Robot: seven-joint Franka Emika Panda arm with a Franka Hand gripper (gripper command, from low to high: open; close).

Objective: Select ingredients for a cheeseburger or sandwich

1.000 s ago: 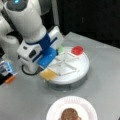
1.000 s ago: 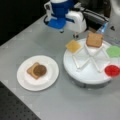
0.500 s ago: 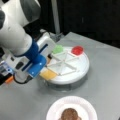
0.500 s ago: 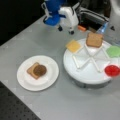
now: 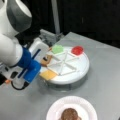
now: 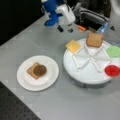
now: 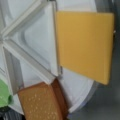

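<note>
Wrist view: cheese square (image 7: 83,45) on the divided tray (image 7: 32,50) at 3 o'clock, hand (image 6: 65,29) above it, fingers apart, holding nothing.

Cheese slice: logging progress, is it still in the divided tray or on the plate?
In the tray: the cheese slice lies at its rim; the plate holds only bread and patty.

The white arm with blue wrist fills the left side of a front view; its white-and-blue pincer (image 6: 64,28), at the top centre of a front view, points down with dark fingertips (image 6: 60,29) apart, holding nothing.
</note>
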